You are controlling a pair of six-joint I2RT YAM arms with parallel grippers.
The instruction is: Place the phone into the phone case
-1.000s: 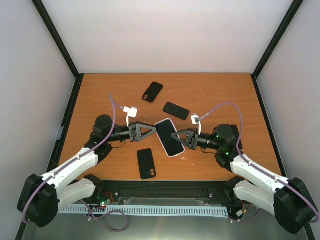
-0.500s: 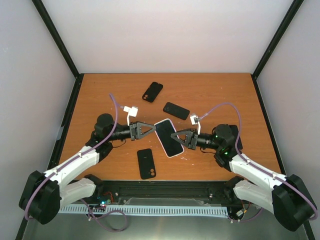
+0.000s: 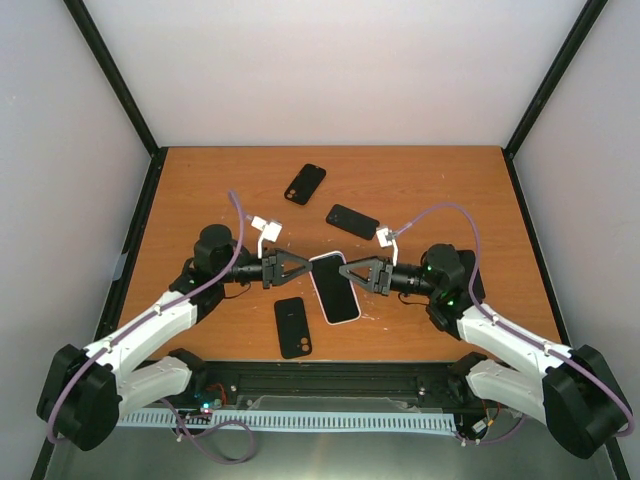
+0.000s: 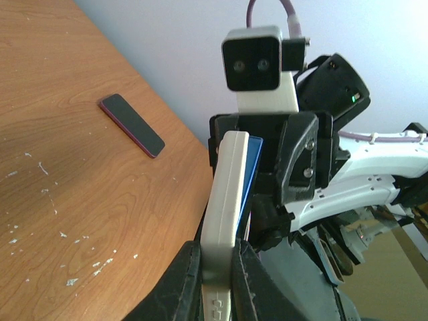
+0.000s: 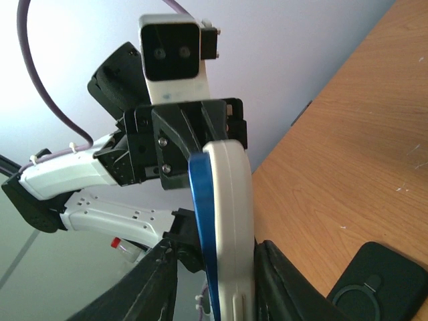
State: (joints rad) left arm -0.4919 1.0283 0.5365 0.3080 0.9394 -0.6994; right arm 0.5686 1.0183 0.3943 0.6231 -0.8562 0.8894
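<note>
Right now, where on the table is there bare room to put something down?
The far right corner of the table, beyond the black case, is bare, as is the far left, left of the other far case. The middle is crowded: left gripper clamps the phone and right gripper is open around its edge, with a third case beside it, nearer the bases.

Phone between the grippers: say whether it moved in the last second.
Yes. The phone, held by the left gripper, shifted toward the near edge, closer to the nearest black case.
</note>
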